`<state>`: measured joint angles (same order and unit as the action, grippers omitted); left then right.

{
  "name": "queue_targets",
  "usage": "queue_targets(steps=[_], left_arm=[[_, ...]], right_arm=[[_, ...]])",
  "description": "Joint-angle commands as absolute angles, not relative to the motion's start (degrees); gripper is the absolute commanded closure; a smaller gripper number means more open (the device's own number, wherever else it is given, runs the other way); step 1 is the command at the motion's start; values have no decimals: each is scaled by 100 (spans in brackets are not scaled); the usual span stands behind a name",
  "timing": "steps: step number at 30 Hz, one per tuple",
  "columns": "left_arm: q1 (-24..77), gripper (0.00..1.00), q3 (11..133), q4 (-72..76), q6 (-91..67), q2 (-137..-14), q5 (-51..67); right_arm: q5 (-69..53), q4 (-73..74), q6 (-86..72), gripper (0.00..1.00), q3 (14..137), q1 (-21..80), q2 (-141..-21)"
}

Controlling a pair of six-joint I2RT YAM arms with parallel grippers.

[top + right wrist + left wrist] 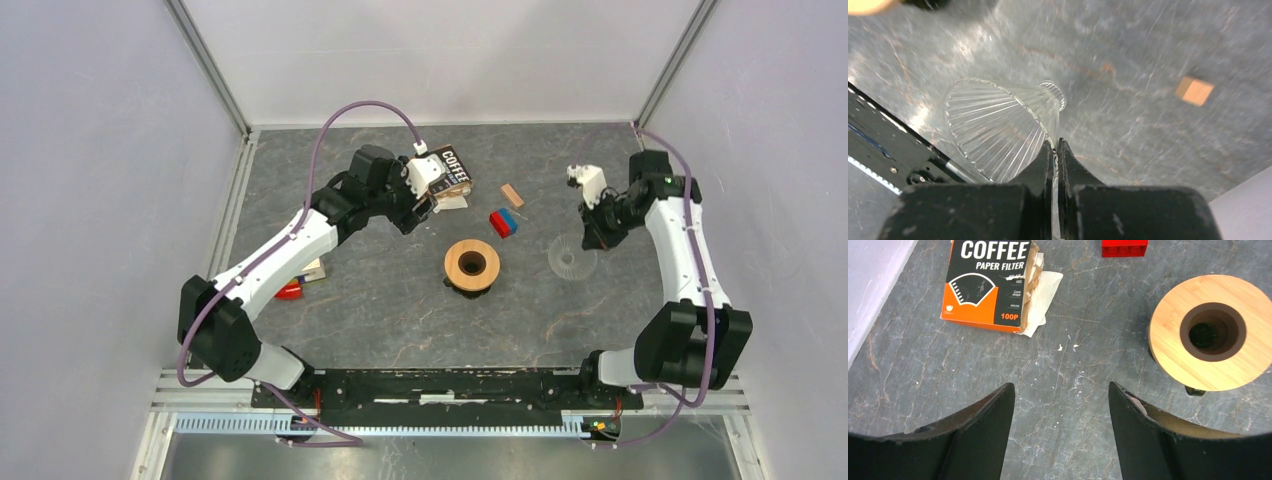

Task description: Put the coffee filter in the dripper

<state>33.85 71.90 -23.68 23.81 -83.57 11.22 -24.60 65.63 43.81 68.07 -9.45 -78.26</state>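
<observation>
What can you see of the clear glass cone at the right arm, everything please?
The glass cone is clear, with fine ribs running from a wide round mouth to a narrow neck that ends in a small flange. It looks empty. The right gripper is shut on its rim. It is right of the dripper, apart from it. It is held up off the table.

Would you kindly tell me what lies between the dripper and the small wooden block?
A red-and-blue brick lies between the dripper and the wooden block, a little off the straight line. The top view shows it.
</observation>
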Motion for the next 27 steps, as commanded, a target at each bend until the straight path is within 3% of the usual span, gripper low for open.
queue_targets(steps=[1,11,17,27], left_arm=[[3400,25,7619,-2343,2005,-8122,1610],[3402,25,7890,-2674,1819,-8089,2131],[3390,25,7486,-2581,2283,-7952,1530],[3388,26,7251,-2540,2451,-7840,1462]], right_arm=[[-3251,7069,3996,100,7889,-698,-8144],[-3819,6724,2786,100,9031,1042,-8734],[-3946,6514,2426,100,9176,1772,-9013],[-3670,6480,2314,100,9182,2260,-9488]])
